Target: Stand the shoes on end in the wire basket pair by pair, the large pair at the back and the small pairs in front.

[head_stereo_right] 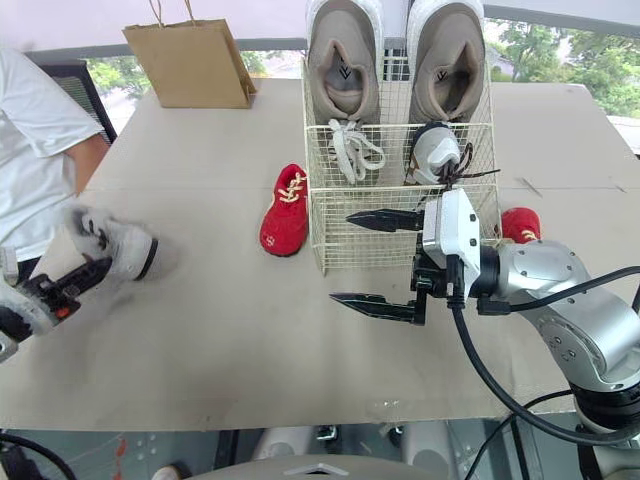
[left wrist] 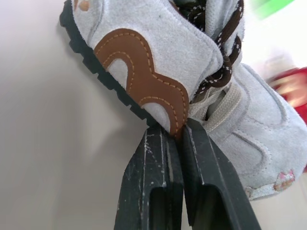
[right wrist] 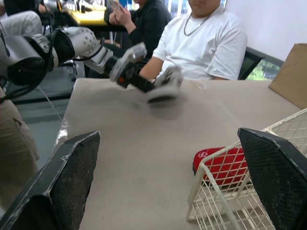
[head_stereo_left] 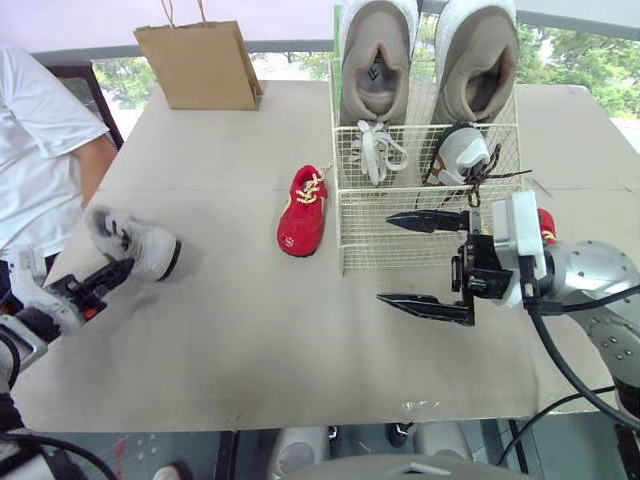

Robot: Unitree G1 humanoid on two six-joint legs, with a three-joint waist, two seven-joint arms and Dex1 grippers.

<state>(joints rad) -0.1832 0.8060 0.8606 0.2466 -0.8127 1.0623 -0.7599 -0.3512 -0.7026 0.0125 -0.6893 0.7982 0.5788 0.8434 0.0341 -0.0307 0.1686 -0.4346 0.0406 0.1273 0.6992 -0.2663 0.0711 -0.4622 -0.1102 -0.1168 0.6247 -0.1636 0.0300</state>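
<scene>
The large grey pair (head_stereo_left: 378, 60) stood at the wire basket's (head_stereo_left: 400, 240) 12 o'clock, with one small grey shoe (head_stereo_left: 462, 152) in front. The left end effector (head_stereo_left: 118, 268) gripped the mate (head_stereo_left: 135, 245) at the counter's (head_stereo_left: 250, 330) 9 o'clock. The right end effector (head_stereo_left: 385, 258) gaped empty. Both red shoes (head_stereo_left: 303, 212) lay outside.

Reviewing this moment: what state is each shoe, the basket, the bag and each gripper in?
basket: upright on table, no shoe at front left.
large shoes: on end, back of basket.
small grey shoe: on end, front right of basket.
other grey shoe: pinched in left gripper.
red shoe: sole down on table, left of basket.
second red shoe: on table right of basket, partly hidden.
paper bag: upright.
right gripper: open, empty.
</scene>
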